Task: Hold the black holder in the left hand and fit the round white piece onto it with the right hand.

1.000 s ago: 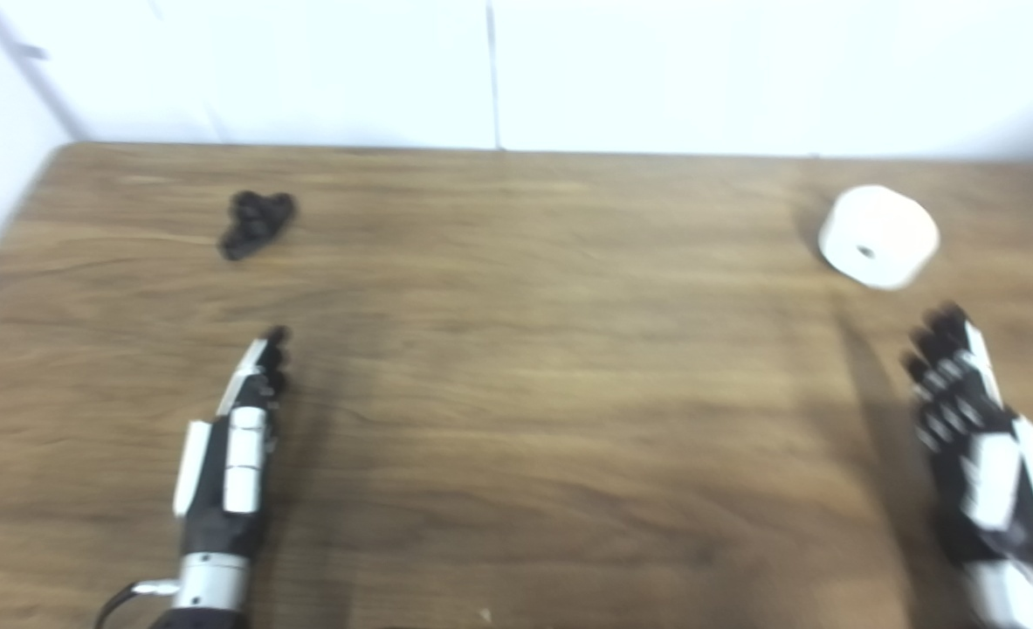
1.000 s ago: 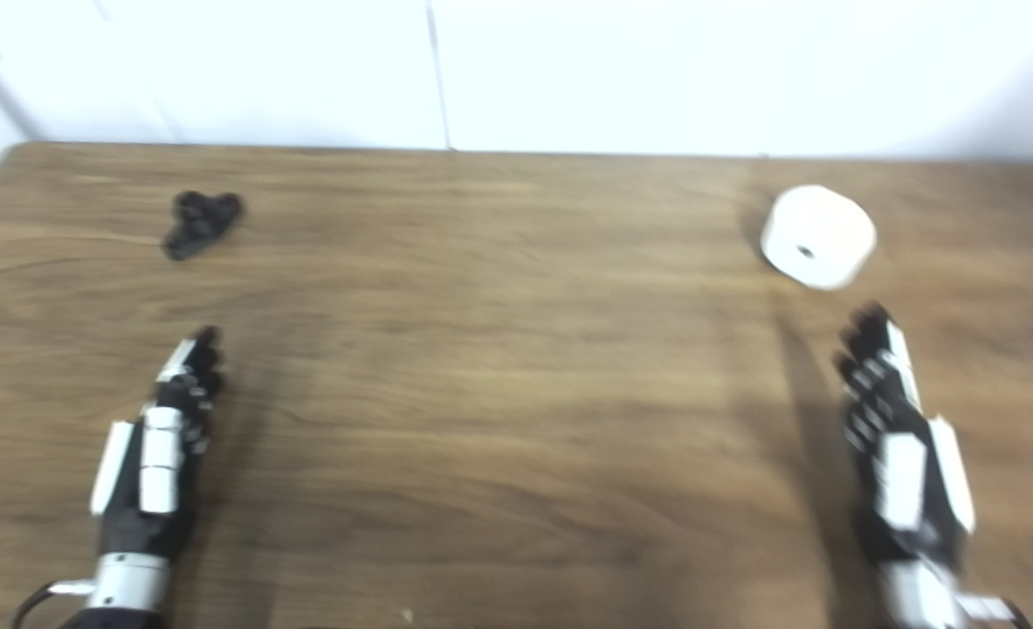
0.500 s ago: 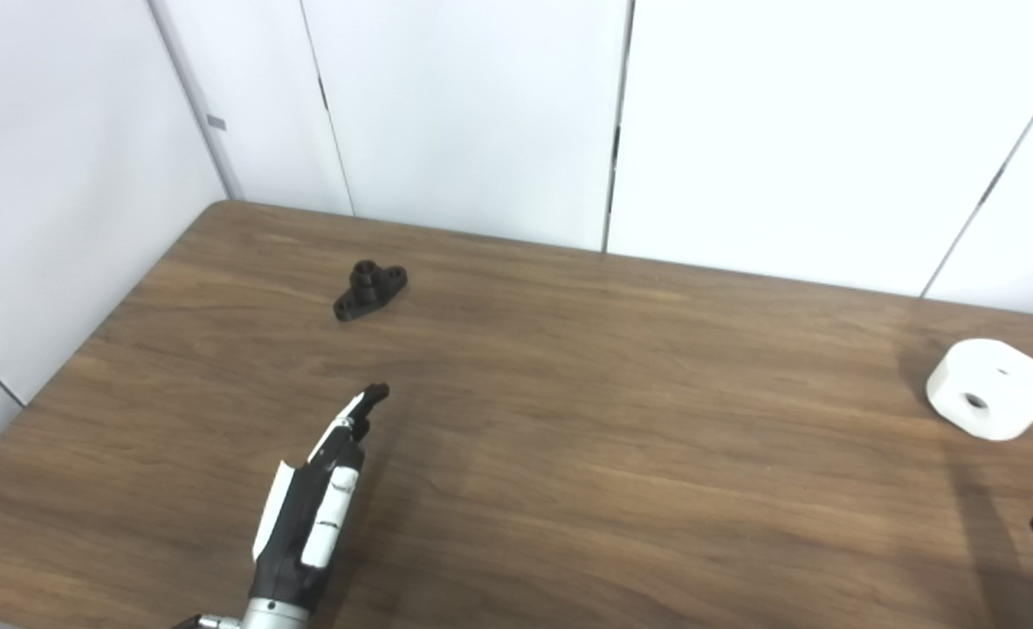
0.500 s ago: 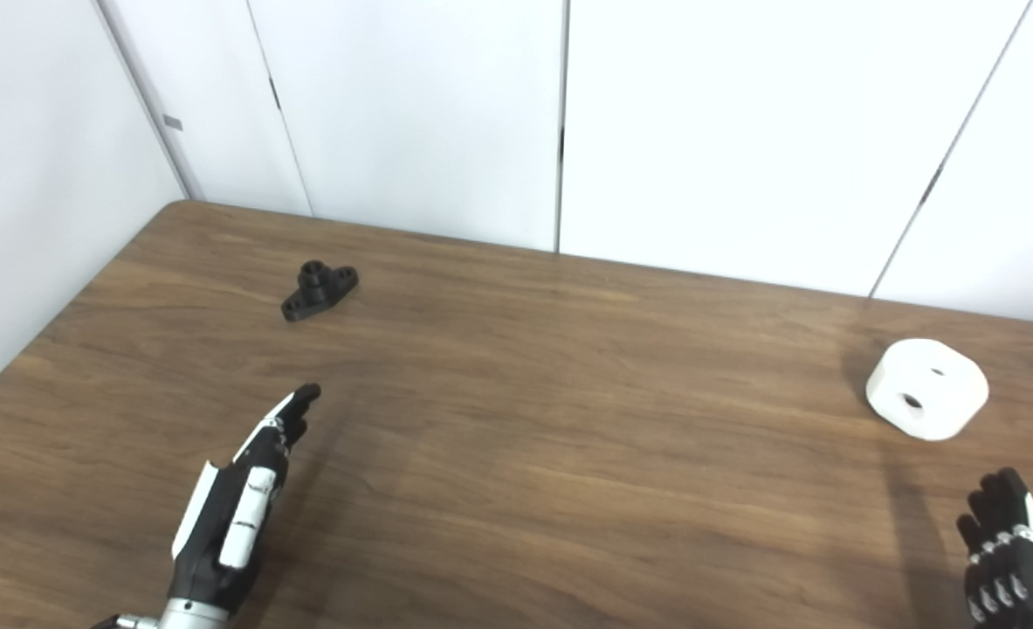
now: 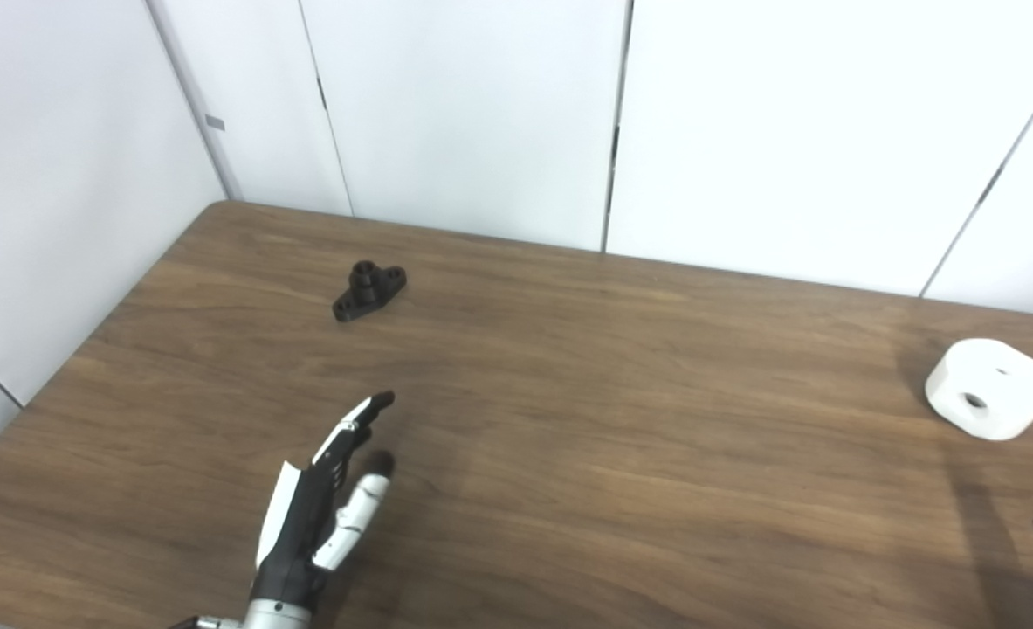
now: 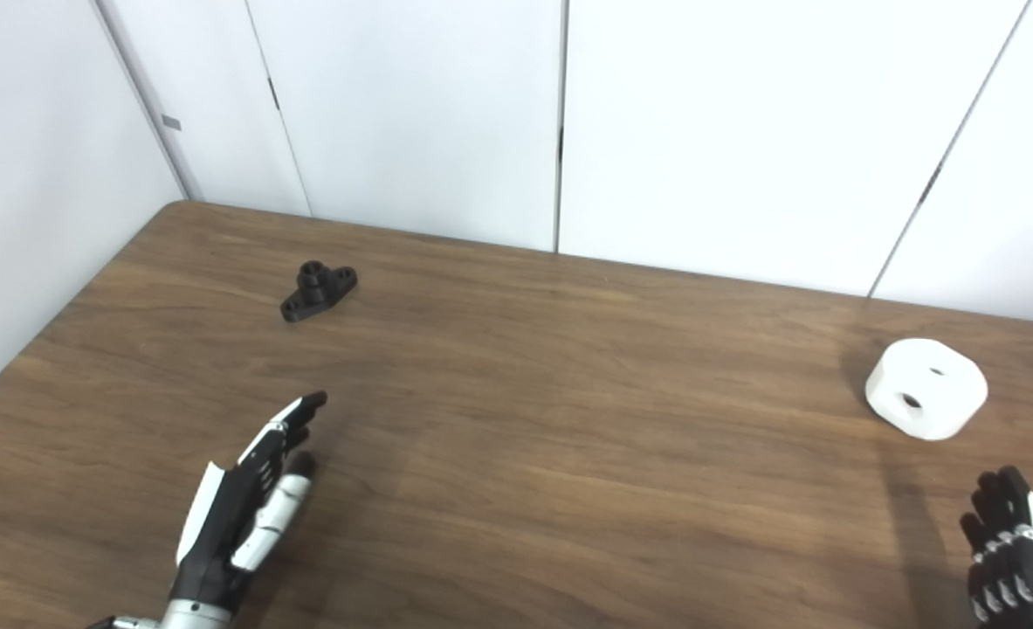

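Note:
The black holder lies on the wooden table at the far left, a small flanged part with a raised collar. The round white piece rests near the table's right side, holes showing on its top and side. My left hand hovers over the near left of the table, open, thumb spread from the straight fingers, well short of the holder. My right hand shows at the bottom right corner, fingers straight and apart, holding nothing, nearer to me than the white piece.
White wall panels stand behind the table and along its left side. The table's left edge runs diagonally close to my left hand. Bare wood lies between the two parts.
The camera tilted up a second ago, so the whole picture shifted. Since half a second ago my left thumb has spread away from the fingers. The holder and white piece have not moved.

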Controlling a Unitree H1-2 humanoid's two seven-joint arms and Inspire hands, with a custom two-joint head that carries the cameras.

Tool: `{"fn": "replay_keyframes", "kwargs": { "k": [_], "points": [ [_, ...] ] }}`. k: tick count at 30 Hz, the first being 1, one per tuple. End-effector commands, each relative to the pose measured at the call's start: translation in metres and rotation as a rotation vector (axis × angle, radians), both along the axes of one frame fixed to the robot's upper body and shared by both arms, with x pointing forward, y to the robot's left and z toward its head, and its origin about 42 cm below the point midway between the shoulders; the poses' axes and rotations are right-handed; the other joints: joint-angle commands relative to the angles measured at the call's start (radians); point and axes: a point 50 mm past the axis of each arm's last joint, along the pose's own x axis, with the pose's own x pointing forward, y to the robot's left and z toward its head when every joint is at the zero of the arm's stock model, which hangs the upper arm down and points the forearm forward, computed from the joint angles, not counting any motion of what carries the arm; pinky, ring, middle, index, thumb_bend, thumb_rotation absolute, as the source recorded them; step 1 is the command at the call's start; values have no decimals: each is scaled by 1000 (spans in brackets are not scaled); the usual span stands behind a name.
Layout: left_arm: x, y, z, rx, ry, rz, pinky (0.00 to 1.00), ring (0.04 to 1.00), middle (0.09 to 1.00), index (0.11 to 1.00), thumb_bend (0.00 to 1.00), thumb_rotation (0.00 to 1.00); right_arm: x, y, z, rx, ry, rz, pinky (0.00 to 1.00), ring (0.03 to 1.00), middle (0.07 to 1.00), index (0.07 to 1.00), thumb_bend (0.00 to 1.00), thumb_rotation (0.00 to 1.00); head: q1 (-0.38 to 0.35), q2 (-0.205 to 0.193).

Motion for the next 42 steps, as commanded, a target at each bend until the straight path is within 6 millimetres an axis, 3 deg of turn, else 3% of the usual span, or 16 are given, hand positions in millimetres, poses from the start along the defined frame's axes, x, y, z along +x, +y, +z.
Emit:
{"fn": "replay_keyframes", "kwargs": {
  "k": [1, 7, 11, 22, 26, 31, 35, 42],
  "points": [
    [19, -3, 25, 25, -110, 39, 916, 932, 909, 856, 548, 327, -13, -3, -30, 35, 81, -26, 1000, 984, 957, 939, 756, 954, 0, 1],
    [44, 9, 54, 91, -165, 105, 939, 931, 905, 852, 671, 273, -14, -1, -30, 30, 77, -27, 1000, 974, 951, 929, 754, 954, -7, 1],
    [59, 16, 70, 159, -162, 158, 938, 935, 910, 856, 691, 252, -14, 1, -30, 28, 81, -28, 1000, 975, 949, 925, 774, 948, -11, 2],
    [115, 35, 98, 367, -106, 260, 905, 941, 903, 822, 794, 334, -17, 4, -29, 29, 72, -17, 994, 970, 951, 927, 759, 937, -23, 5],
    [134, 43, 101, 386, -95, 280, 903, 951, 908, 817, 798, 311, -17, 4, -30, 22, 69, -5, 999, 968, 950, 927, 749, 939, -25, 7],
    [159, 56, 101, 499, -61, 315, 935, 925, 890, 801, 833, 359, -17, 4, -28, 6, 79, 13, 1000, 1000, 989, 982, 896, 960, -29, 10],
    [174, 65, 98, 533, -11, 333, 993, 942, 899, 807, 834, 386, -19, 6, -25, 8, 100, 4, 1000, 1000, 992, 988, 885, 970, -34, 12],
    [199, 80, 90, 573, 77, 348, 996, 952, 901, 806, 857, 401, -22, 9, -23, 7, 112, -8, 1000, 1000, 994, 991, 869, 969, -44, 16]
  ]
}}
